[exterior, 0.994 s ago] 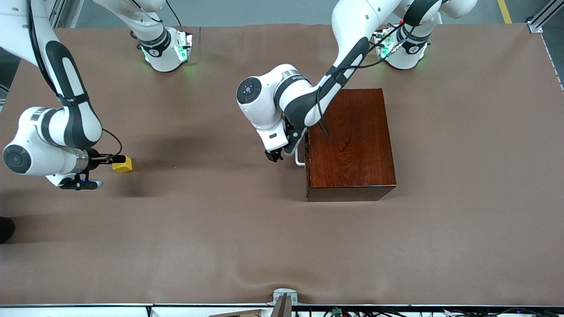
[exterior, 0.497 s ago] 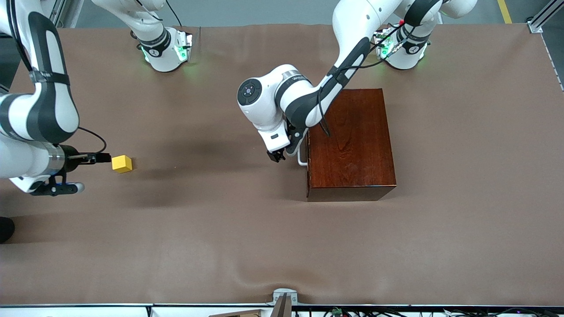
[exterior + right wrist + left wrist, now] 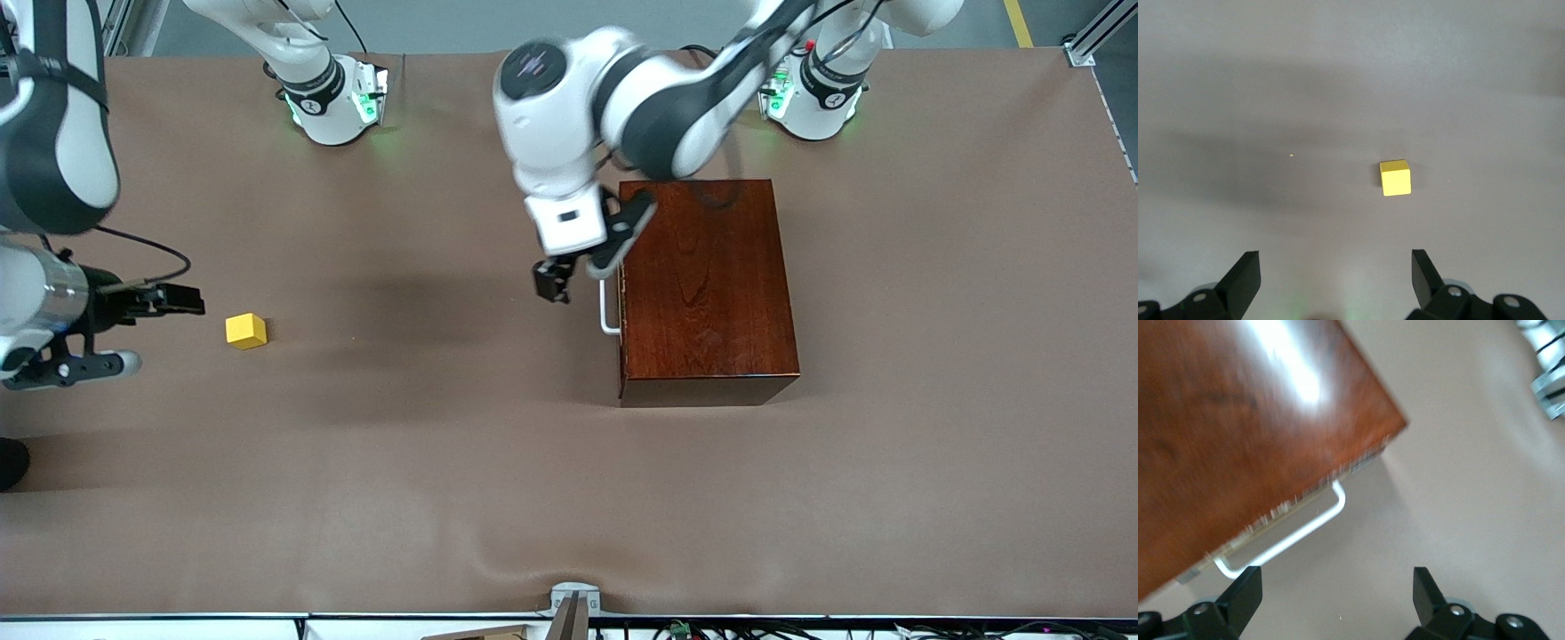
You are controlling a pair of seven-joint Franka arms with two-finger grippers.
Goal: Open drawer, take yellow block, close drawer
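We log: block [image 3: 245,331], rigid, light, take by flat sides, on cloth just ahead of our empty, spread right gripper [image 3: 182,300]. Left gripper [image 3: 553,281], spread, over cloth beside drawer [image 3: 620,302] handle [image 3: 606,309].

Both tools have lifted: left [image 3: 553,283] off the handle [image 3: 607,307], right [image 3: 178,300] off the yellow block [image 3: 245,331].

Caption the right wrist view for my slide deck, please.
Open right claw hovers above the yellow block resting on the brown table cover.
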